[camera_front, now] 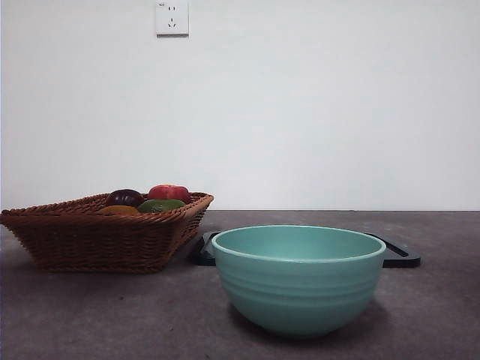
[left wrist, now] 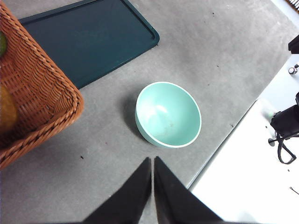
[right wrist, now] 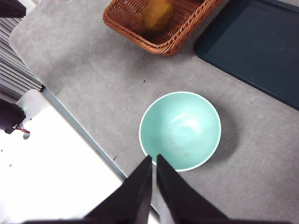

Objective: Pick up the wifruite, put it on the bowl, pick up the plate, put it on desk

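Right now I have both arms waiting high above the desk (camera_front: 90, 315), and neither shows in the front view. Each wrist camera shows its own jaws pressed together with nothing between them: the left gripper (left wrist: 153, 161) and the right gripper (right wrist: 154, 158) both hang short of the teal bowl (camera_front: 298, 277), which stands empty at the near middle. The wifruite (right wrist: 158, 14) lies in the wicker basket (camera_front: 90, 240) at the left, beside a dark purple fruit (camera_front: 124, 197), a green fruit (camera_front: 160, 205) and a red one (camera_front: 169, 192). Behind the bowl lies a flat dark tray (left wrist: 88, 39), apparently the plate the task means. I judge the wifruite light, firm yet bruisable, with dull skin that should not slip much; I would open wide and close gently across its short middle, coming down from above to clear the basket wall and its neighbours.
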Controlling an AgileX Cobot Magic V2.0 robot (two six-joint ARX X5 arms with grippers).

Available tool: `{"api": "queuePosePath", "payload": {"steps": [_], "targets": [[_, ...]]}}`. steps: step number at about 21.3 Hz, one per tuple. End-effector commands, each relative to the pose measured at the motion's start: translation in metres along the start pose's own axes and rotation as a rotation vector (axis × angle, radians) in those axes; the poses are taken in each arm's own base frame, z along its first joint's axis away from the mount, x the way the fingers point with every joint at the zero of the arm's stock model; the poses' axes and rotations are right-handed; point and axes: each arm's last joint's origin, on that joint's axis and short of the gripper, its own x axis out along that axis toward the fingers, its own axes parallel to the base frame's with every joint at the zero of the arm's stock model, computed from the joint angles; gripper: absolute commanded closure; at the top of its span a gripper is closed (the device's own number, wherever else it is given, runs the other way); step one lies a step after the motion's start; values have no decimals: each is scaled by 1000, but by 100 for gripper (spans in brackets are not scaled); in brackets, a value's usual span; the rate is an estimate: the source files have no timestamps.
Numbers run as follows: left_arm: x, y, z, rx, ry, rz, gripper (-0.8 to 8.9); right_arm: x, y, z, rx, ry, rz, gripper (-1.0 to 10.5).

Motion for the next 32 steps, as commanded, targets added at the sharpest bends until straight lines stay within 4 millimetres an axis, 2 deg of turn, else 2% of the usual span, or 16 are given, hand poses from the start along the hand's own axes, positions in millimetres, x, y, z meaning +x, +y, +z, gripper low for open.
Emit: {"api": "queuePosePath", "payload": {"steps": [1,11,13,15,18,21,24,32], "targets": [[-1,-1,3,31,-14,-10,806,-1,3,4,-22,-12,10,941],[-1,-1,4,35,-18,-8,806,-1,3,4,-22,-12,10,941],[-8,-1,5,80,-65,68,806,-1,3,4,-22,-12,10,941],[-26,0,10,132,-219,217,806,-1,3,4,-22,-12,10,941],[-59,2,12,278,-545,412,806,-1,3,4,-22,-12,10,941],[-70,8,-12,315,-770,671,806,-1,3,4,-22,-12,10,941],[-57,22,-51,270,-835,855,806,-1,3,4,-22,-12,10,941],[-13,50,-115,168,-761,968,806,-1,3,4,-22,-13,10,941]]}}
